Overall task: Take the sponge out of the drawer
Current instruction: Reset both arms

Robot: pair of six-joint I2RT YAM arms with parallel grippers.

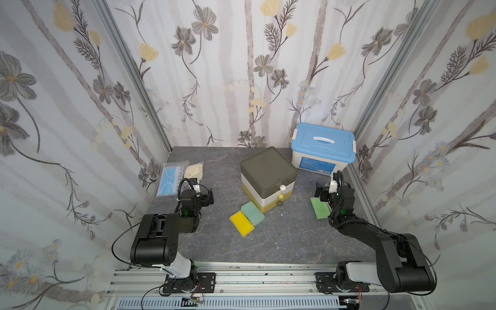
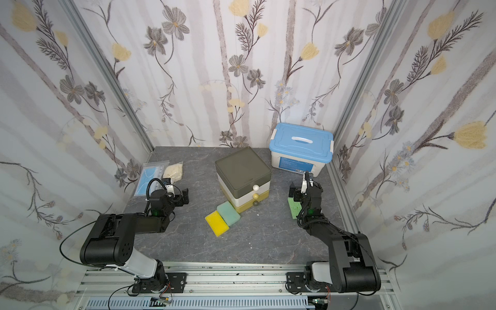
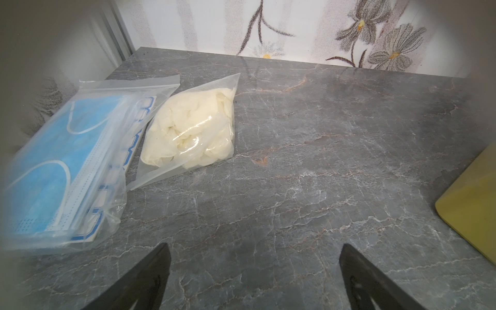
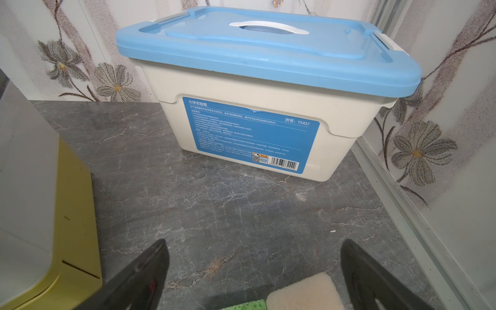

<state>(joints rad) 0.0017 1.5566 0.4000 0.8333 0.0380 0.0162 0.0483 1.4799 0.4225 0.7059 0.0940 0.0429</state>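
A grey marbled tabletop (image 1: 281, 241) sits inside floral walls. At its centre stands a drawer unit (image 1: 268, 171), drawers apparently shut. A yellow sponge (image 1: 241, 222) and a teal sponge (image 1: 252, 213) lie at its 7 o'clock, and a green sponge (image 1: 319, 208) at 3 o'clock lies under the right gripper (image 4: 253, 243). That and the left gripper (image 3: 253, 249) gape, empty.

You see the green sponge (image 1: 318, 210) partly hidden beneath the right arm (image 1: 375, 233) in a top view, the drawer unit (image 3: 472, 212) cropped by the left wrist view's edge, and the mask bag (image 3: 32, 188) partly blurred there.
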